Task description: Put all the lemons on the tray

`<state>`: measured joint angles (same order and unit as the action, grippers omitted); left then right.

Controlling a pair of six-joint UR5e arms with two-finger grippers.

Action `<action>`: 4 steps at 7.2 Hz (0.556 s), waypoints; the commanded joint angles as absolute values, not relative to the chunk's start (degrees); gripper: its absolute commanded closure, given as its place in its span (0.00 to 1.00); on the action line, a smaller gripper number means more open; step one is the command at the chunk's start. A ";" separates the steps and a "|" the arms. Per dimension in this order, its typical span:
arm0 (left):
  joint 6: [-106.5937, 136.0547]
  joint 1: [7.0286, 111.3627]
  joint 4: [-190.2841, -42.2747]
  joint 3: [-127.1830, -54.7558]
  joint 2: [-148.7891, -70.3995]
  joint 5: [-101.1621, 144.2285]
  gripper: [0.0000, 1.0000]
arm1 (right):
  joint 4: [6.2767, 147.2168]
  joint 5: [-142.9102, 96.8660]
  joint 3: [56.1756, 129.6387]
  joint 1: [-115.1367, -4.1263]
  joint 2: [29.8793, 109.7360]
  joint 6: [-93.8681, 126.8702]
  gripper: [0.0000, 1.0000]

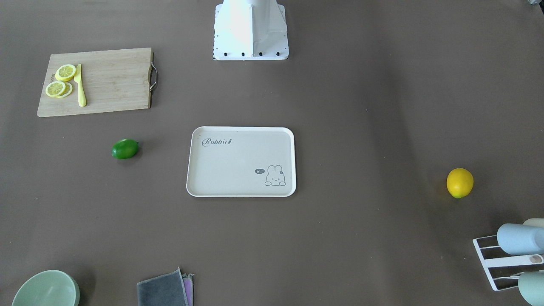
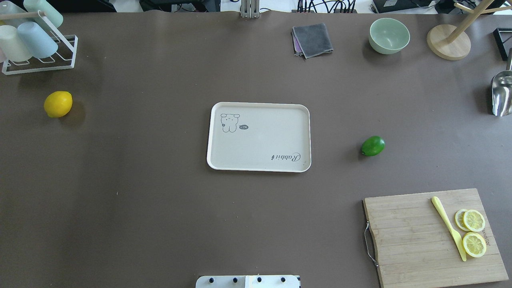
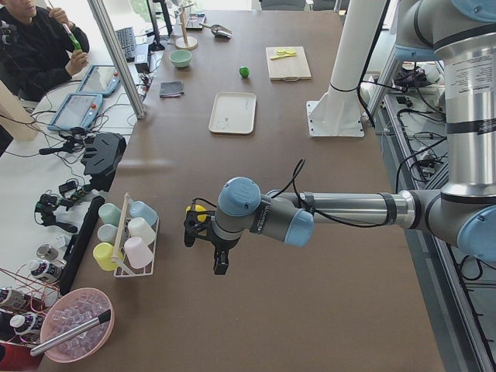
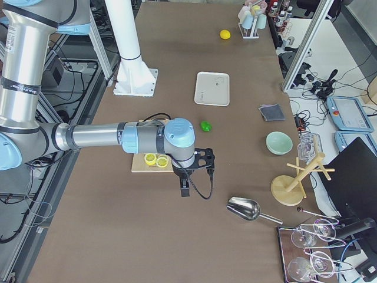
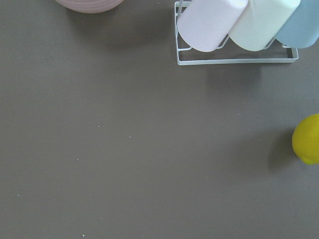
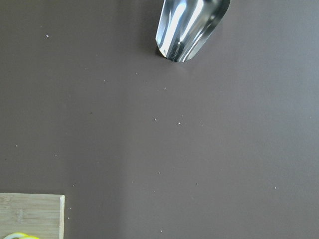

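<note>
The beige tray (image 1: 238, 165) with "Rabbit" script lies mid-table with nothing on it; it also shows in the overhead view (image 2: 264, 140). The yellow lemon (image 2: 58, 104) rests on the table at the overhead view's left, near the cup rack, and shows at the right edge of the left wrist view (image 5: 308, 139). The green lemon (image 2: 373, 145) rests on the table right of the tray. My left gripper (image 3: 203, 249) hangs close to the yellow lemon. My right gripper (image 4: 197, 174) hangs beside the cutting board. Both show only in side views, so I cannot tell if they are open or shut.
A wooden cutting board (image 2: 416, 236) with lemon slices (image 2: 474, 232) and a yellow knife sits near right. A white rack of cups (image 2: 36, 44) stands far left. A green bowl (image 2: 389, 35), grey cloth (image 2: 313, 39), wooden stand and metal scoop (image 2: 502, 94) are far right.
</note>
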<state>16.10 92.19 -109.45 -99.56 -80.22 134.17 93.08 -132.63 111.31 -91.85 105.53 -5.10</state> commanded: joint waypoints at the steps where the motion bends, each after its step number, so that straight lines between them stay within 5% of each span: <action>1: 15.82 92.29 -109.16 -100.54 -79.81 132.38 0.02 | 92.99 -132.63 111.27 -91.85 105.64 -5.10 0.00; 4: 15.82 92.29 -107.93 -100.20 -79.72 132.28 0.02 | 92.99 -132.63 111.27 -91.85 105.29 -5.10 0.00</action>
